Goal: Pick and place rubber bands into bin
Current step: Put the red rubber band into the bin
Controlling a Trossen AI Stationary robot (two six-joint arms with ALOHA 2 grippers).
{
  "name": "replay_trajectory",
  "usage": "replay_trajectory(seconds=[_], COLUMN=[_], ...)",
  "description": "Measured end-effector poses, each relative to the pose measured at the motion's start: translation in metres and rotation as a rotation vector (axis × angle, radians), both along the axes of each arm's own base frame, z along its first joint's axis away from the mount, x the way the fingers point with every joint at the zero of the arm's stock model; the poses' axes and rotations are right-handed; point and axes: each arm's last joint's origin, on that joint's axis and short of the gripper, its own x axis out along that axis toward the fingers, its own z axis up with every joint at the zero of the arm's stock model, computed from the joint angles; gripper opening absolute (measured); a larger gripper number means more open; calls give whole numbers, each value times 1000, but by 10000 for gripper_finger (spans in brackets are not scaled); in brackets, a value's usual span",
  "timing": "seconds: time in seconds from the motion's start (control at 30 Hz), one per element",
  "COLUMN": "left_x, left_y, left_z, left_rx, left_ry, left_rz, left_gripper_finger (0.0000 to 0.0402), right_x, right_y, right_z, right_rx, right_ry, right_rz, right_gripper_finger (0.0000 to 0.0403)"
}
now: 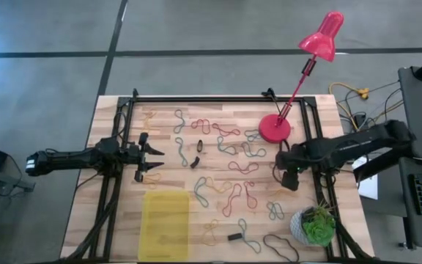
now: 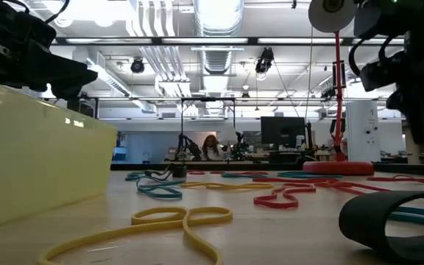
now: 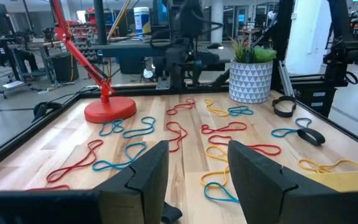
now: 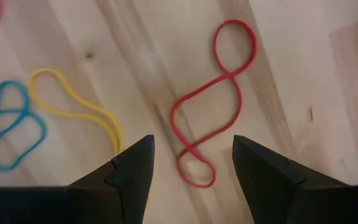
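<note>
Right gripper [image 1: 290,178] hangs over the tabletop [image 1: 108,117] right of centre, high view; my left gripper [image 1: 152,162] waits spread just above the bin [image 1: 164,226]. Low view: bin wall near, rubber bands [image 2: 182,219] strewn beyond. Right wrist view: fingers released, red band [image 4: 210,106] straight ahead between them, long axis running diagonally away.

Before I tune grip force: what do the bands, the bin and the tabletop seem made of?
Rubber bands: thin elastic, matte, lying flat in limp twisted loops. Bin: translucent yellow plastic, light showing through its wall. Tabletop: pale wood planks with visible grain and knots, probably sealed smooth.
</note>
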Motion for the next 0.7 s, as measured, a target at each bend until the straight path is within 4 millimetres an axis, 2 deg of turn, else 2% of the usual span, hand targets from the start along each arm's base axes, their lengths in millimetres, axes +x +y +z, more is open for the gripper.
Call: replay_trajectory(seconds=[0.2, 0.37, 0.43, 0.7], left_x=[0, 0, 0, 0], left_y=[0, 0, 0, 0], left_z=[0, 0, 0, 0], left_rx=[0, 0, 0, 0], left_ry=[0, 0, 0, 0], left_rz=[0, 0, 0, 0], left_gripper_finger=[151, 151, 151, 151], right_x=[12, 25, 27, 34], right_y=[3, -6, -9, -10], right_z=[-13, -29, -33, -46], right_rx=[-26, -6, -8, -6], right_ry=[33, 83, 110, 160], right_rz=[-63, -412, -501, -612], right_gripper_finger=[203, 203, 203, 203])
